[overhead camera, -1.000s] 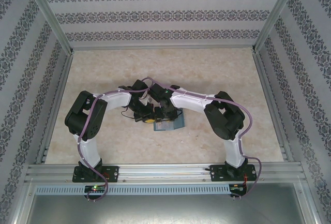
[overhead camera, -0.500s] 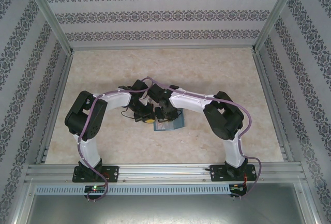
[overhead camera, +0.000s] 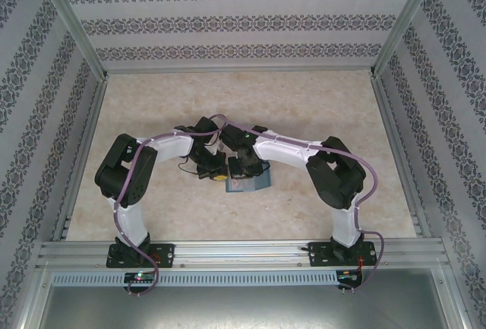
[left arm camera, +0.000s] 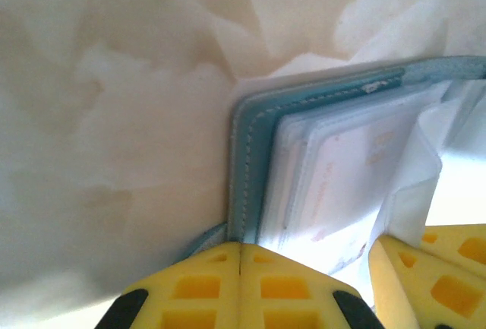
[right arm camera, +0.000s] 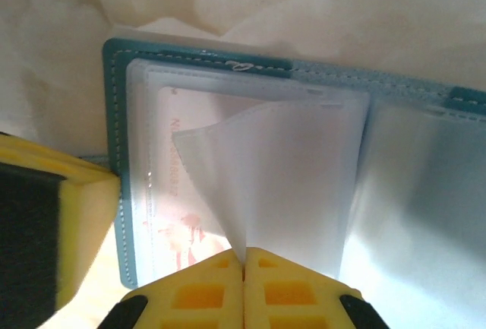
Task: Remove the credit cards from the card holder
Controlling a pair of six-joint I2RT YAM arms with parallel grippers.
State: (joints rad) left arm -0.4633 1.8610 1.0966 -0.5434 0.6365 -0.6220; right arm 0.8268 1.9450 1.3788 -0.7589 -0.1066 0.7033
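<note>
Fingers point(right arm camera: 296, 302) of the right gripper point(right arm camera: 244, 279) are being pressed flat together at 6 o'clock in the right wrist view. A clear sleeve point(right arm camera: 258, 177) of the card holder point(right arm camera: 121, 63) is being pinched by its lower corner between them, so that the leaf is being raised off the page beneath. Fingers point(left arm camera: 190, 298) of the left gripper point(left arm camera: 240, 272) are being clenched too, at 6 o'clock in the left wrist view. The teal cover's edge is being nipped where they meet, and the holder is thus being pinned down.

Around both grips, the card holder is lying open on the bench point(overhead camera: 304, 101), near its middle and slightly toward 6 o'clock, between the two wrists. A pale card point(right arm camera: 171, 215) with reddish marks is being shown inside a pocket under the raised leaf, toward 10 o'clock of the pinch. A dark card cannot be made out.

By the look of it, the leaves are being parted to reach a card, and no card is out yet. The next move is judged to call for a pinch on the card's own edge rather than on plastic, then a pull along the pocket while the left side is being braced. Which way the pocket opens cannot be told.
</note>
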